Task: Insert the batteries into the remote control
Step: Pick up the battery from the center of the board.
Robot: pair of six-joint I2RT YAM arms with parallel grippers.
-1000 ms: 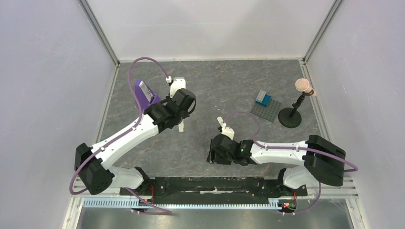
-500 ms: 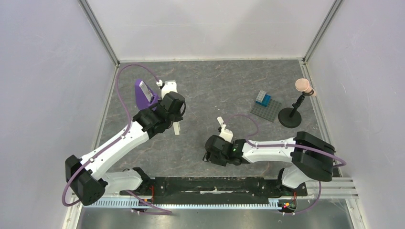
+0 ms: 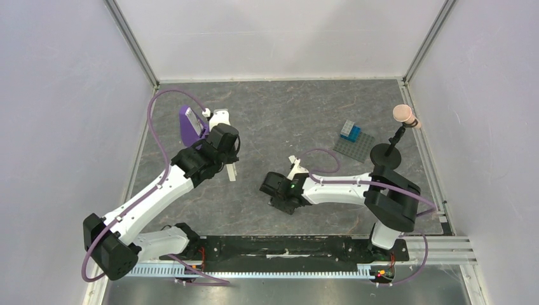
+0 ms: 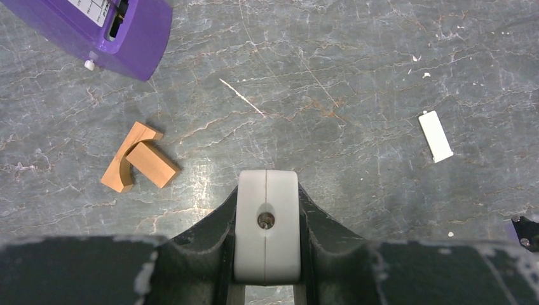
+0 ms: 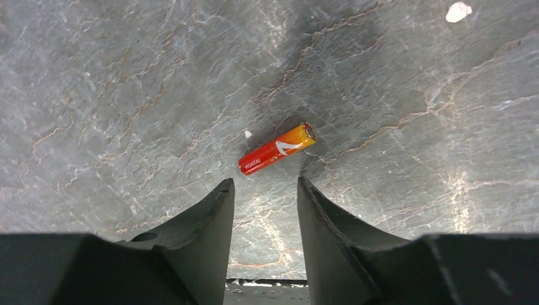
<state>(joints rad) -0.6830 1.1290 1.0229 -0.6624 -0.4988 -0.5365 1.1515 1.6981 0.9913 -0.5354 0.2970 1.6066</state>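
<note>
My left gripper (image 4: 267, 204) is shut on the remote control (image 4: 267, 244). In the left wrist view I see the remote end-on, as a white rounded block with a small hole in its end face. From above, the remote (image 3: 232, 174) hangs below the left gripper (image 3: 227, 162) as a short white bar over the floor. One red-orange battery (image 5: 277, 149) lies flat on the grey stone surface. Its ends point left and right, just beyond the tips of my right gripper (image 5: 264, 185). That gripper is open, with nothing between its dark fingers. In the top view the right gripper (image 3: 267, 188) hides this battery.
A purple stand (image 3: 192, 124) sits behind the left arm, and its corner (image 4: 95, 25) shows in the left wrist view. Wooden pieces (image 4: 136, 165) and a small white strip (image 4: 436, 135) lie on the floor. A grey plate with blue bricks (image 3: 353, 145) and a microphone stand (image 3: 388, 154) are at the right.
The right arm has swung left and away from its base, and its jaws have narrowed a little. The left arm has drawn slightly left and back, still holding the remote.
</note>
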